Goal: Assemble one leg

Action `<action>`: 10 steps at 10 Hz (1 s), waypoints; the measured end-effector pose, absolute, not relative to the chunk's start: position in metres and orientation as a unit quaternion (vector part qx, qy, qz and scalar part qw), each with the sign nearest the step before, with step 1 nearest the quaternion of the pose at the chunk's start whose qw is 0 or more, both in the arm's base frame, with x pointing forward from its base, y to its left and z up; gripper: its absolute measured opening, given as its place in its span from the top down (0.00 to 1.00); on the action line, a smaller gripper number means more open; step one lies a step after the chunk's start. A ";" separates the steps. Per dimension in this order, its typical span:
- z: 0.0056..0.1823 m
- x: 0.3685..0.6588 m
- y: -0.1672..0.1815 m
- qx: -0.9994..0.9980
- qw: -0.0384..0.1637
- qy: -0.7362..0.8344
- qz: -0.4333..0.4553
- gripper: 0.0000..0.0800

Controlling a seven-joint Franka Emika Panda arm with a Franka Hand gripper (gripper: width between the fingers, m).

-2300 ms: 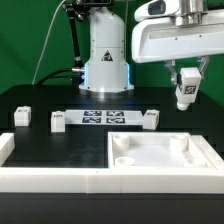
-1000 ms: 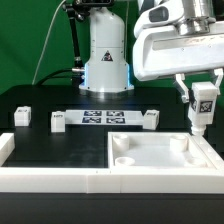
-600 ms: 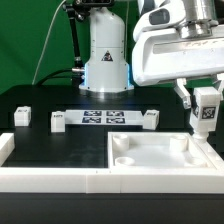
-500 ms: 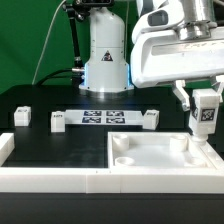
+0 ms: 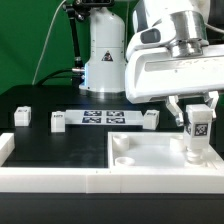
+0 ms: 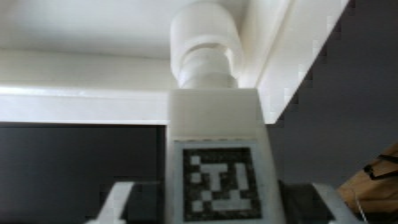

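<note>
My gripper [image 5: 197,113] is shut on a leg [image 5: 197,135], a white cuboid peg with a black-and-white tag on its face. I hold it upright over the near right corner of the large white square panel [image 5: 150,152], its lower end at or just above the panel's surface. In the wrist view the leg [image 6: 219,150] stands between my fingers [image 6: 121,200], its far end pointing at the panel's corner [image 6: 107,40]. Three more legs lie on the black table: one [image 5: 21,116] at the exterior view's left, one [image 5: 57,121] beside the marker board, one [image 5: 151,118] behind the panel.
The marker board [image 5: 103,118] lies flat in front of the robot base [image 5: 105,60]. A white rim [image 5: 50,180] runs along the table's near edge, with a short wall [image 5: 5,148] at the exterior view's left.
My gripper has moved with the leg from up at the exterior view's right, downward and toward the panel's near right corner. The leg now stands lower, at the panel.
</note>
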State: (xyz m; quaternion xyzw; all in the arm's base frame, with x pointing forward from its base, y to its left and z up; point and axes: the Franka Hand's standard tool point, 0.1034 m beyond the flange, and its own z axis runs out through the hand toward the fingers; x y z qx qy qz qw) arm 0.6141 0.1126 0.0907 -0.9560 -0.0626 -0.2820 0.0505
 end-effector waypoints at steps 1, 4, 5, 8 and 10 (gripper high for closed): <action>0.089 0.613 0.113 -0.956 0.051 -0.063 -0.280 0.64; 0.088 0.614 0.119 -0.956 0.052 -0.067 -0.281 0.64; 0.084 0.613 0.121 -0.957 0.052 -0.066 -0.278 0.64; 0.077 0.611 0.119 -0.957 0.050 -0.061 -0.279 0.64; 0.074 0.613 0.116 -0.952 0.047 -0.062 -0.295 0.64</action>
